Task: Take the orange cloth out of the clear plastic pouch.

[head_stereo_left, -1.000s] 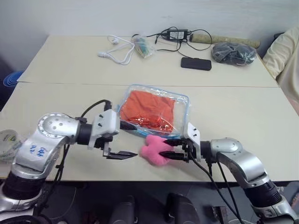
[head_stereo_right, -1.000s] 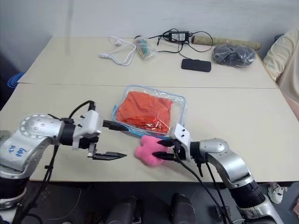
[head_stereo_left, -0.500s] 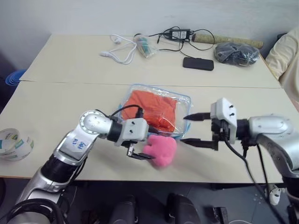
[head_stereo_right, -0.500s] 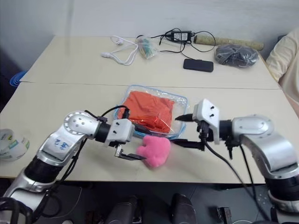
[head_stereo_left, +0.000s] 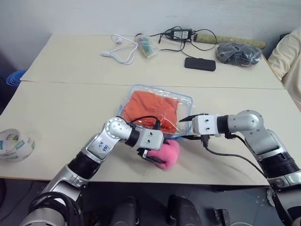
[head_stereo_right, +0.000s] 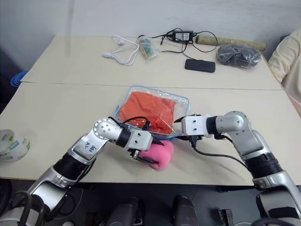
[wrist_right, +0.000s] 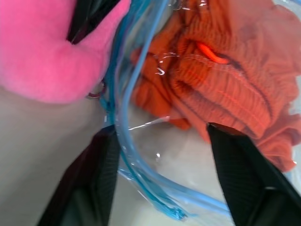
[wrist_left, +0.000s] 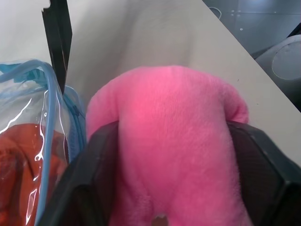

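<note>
The clear plastic pouch (head_stereo_left: 184, 104) with blue zipper edging lies flat mid-table, and the orange cloth (head_stereo_left: 153, 108) is crumpled inside it. A pink plush (head_stereo_left: 170, 151) sits at the pouch's near edge, and my left gripper (wrist_left: 169, 132) is closing on it, one finger pressing each side. My right gripper (head_stereo_left: 190, 127) is open at the pouch's near right corner. In the right wrist view its fingers (wrist_right: 89, 183) straddle the blue edging (wrist_right: 136, 155), with the cloth (wrist_right: 225, 89) just beyond.
A tape roll (head_stereo_left: 14, 145) lies near the table's left front edge. At the back are a white cable (head_stereo_left: 120, 52), a small clear bag (head_stereo_left: 146, 46), a charger (head_stereo_left: 178, 34), a black phone (head_stereo_left: 200, 63) and a dark bundle (head_stereo_left: 237, 52). A person's sleeve (head_stereo_left: 289, 52) shows far right.
My right gripper let go of the pink plush, swung out wide, then came in to the pouch's corner. My left gripper moved right and began closing on the plush.
</note>
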Tool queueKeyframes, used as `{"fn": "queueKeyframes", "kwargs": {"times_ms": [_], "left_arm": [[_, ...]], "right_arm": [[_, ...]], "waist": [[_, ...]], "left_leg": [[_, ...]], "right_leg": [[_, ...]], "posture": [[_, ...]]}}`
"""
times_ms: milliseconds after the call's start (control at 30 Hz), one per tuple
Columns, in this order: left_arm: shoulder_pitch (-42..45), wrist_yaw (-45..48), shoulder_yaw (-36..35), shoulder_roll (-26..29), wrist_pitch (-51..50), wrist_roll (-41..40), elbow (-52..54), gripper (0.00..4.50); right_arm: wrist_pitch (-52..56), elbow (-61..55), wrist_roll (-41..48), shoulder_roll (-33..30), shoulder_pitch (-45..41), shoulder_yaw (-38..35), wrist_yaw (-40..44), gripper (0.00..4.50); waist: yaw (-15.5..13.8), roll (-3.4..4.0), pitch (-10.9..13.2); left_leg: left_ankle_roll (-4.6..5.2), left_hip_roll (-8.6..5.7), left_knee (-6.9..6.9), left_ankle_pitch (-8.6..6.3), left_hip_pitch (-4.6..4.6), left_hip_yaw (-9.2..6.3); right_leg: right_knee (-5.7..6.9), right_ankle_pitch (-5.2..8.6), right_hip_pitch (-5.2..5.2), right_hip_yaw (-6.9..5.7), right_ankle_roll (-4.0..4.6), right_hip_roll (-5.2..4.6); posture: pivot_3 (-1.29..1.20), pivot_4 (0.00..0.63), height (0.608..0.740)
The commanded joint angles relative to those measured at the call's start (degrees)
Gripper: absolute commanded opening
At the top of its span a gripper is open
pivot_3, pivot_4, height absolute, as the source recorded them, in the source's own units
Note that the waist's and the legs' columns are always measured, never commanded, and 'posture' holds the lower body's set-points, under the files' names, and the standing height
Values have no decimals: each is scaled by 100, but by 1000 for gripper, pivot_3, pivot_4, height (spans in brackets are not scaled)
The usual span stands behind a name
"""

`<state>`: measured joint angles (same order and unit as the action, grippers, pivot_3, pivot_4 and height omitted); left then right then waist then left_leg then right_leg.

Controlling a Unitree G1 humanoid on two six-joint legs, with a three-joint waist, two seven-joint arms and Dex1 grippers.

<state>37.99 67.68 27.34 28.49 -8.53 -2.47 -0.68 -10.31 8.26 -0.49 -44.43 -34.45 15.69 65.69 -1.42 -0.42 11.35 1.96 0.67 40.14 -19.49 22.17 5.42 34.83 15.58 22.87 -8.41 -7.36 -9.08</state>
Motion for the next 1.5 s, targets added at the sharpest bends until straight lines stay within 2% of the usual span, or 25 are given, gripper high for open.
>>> {"fn": "queueKeyframes", "kwargs": {"times_ms": [33, 167, 267, 300, 467, 567, 667, 800, 900, 1033, 1133, 1300, 1500], "left_arm": [[-41, -12, -188, 84, -168, -36, 149, 1958], [-265, -53, -450, 250, -358, -165, 459, 870], [-610, -199, -749, 507, -641, -252, 872, 219], [-757, -366, -883, 601, -756, -205, 990, 132], [-1414, -849, -1515, 967, -1250, -291, 1527, 120], [-2013, -1126, -2567, 1281, -1730, -684, 1883, 120], [-2408, -1265, -3398, 1628, -1877, -875, 1788, 120], [-2891, -1056, -4355, 2096, -2070, -1319, 1686, 120], [-3010, -990, -4524, 2261, -2064, -1497, 1635, 120], [-2956, -1113, -4216, 2170, -2043, -1541, 1704, 120], [-2955, -1232, -3950, 2085, -1986, -1449, 1666, 120], [-3019, -1384, -4030, 2040, -2226, -1635, 1647, 1809], [-3414, -1212, -4832, 2319, -2505, -2034, 1700, 3769]], "right_arm": [[-178, 49, 51, -2, -85, -135, 57, 1400], [-382, 161, 64, -58, -129, -163, 180, 51], [-613, 257, 128, -98, -168, -202, 313, 0], [-719, 295, 148, -88, -182, -223, 329, 0], [-1386, 552, 166, -93, -246, -242, 426, 0], [-1834, 906, 164, -115, -385, -269, 461, 0], [-2142, 1229, 176, -169, -508, -280, 538, 0], [-2257, 1476, 305, -215, -602, -271, 785, 0], [-2077, 1485, 503, -138, -633, -297, 911, 0], [-1900, 1480, 532, -47, -615, -240, 944, 0], [-1369, 1393, 681, 11, -582, -285, 973, 669], [-433, 767, 1176, -162, -252, -549, 1067, 2382], [1575, -566, 2277, -647, 533, -1428, 882, 4458]], "waist": [[17, 0, 0], [31, 1, 0], [76, 2, 1], [81, 3, 2], [131, 3, 2], [158, 8, 5], [175, 13, 8], [164, 18, 11], [145, 20, 12], [156, 22, 13], [164, 22, 13], [155, 23, 13], [149, 24, 14]], "left_leg": [[0, 1, 0, 0, -1, -5], [-1, 4, -1, 0, -2, -10], [-1, 7, -6, 0, -4, -15], [-1, 8, -7, 0, -4, -15], [-1, 10, -7, 0, -6, -25], [-2, 12, -7, 0, -7, -25], [-7, 18, -13, -1, -10, -27], [-9, 19, -12, -2, -10, -25], [-9, 18, -12, -3, -9, -26], [-10, 17, -11, -4, -9, -26], [-12, 17, -13, -5, -10, -24], [-12, 17, -13, -5, -10, -23], [-12, 18, -15, -6, -8, -24]], "right_leg": [[1, 0, 0, 0, 0, 0], [1, 0, 0, 0, 0, 3], [-1, 0, 0, 1, 1, 4], [-2, 0, 0, 0, 1, 5], [-2, 0, 0, 3, 1, 4], [-2, 1, 1, 6, 1, 4], [-3, 3, 1, 5, 5, 7], [-7, 3, 1, 7, 6, 8], [-9, 3, 1, 6, 5, 5], [-5, 3, 1, 6, 6, 4], [-5, 3, 2, 7, 6, 6], [-4, 3, 2, 7, 6, 7], [-6, 3, 4, 9, 6, 6]], "posture": [[0, 150, 740], [0, 150, 740], [0, 150, 740], [0, 150, 740], [0, 150, 740], [0, 150, 740], [0, 150, 740], [0, 150, 740], [0, 150, 740], [0, 150, 740], [0, 150, 740], [0, 150, 740], [0, 150, 740]]}}
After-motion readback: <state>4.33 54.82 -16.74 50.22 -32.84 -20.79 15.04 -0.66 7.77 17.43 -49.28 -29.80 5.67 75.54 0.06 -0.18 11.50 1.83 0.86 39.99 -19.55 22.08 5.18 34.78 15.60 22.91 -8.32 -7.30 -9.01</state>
